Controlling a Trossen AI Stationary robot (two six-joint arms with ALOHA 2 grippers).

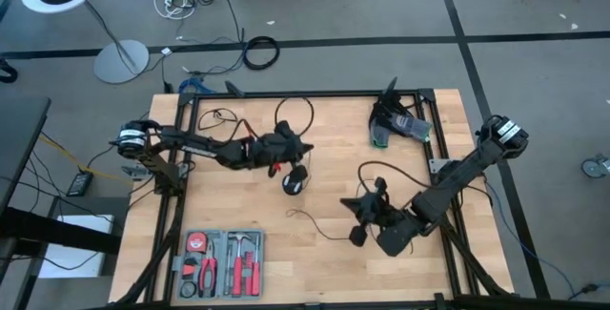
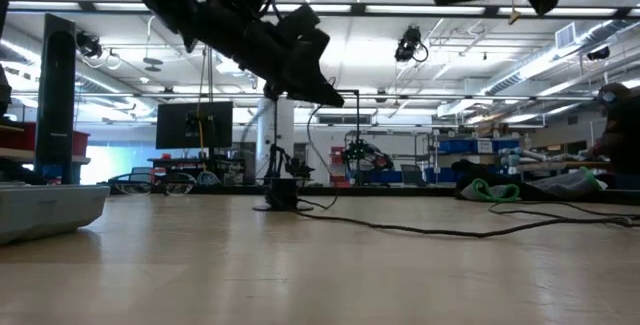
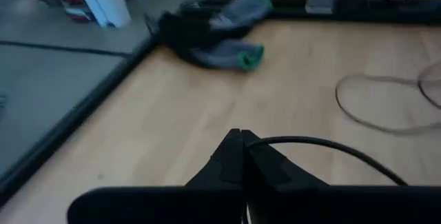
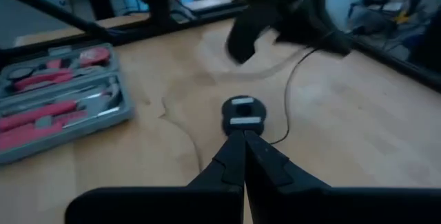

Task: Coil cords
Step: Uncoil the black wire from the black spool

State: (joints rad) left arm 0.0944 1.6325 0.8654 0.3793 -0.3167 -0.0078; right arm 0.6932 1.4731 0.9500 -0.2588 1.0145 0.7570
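We count one cord (image 1: pixel 381 178) and one puck (image 1: pixel 294 182), the cord's thin run partly lost under the arms. The left gripper (image 3: pixel 241 141) is clenched on the cord; the right gripper (image 4: pixel 242 140) is clenched on nothing.

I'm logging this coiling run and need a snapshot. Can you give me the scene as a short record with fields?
left gripper: shut on cord, raised above table centre
right gripper: shut, nothing seen held, aimed at puck
cord: thin, black, looping across table
puck: on table, below left gripper
toolbox: open, front left
gloves: back right
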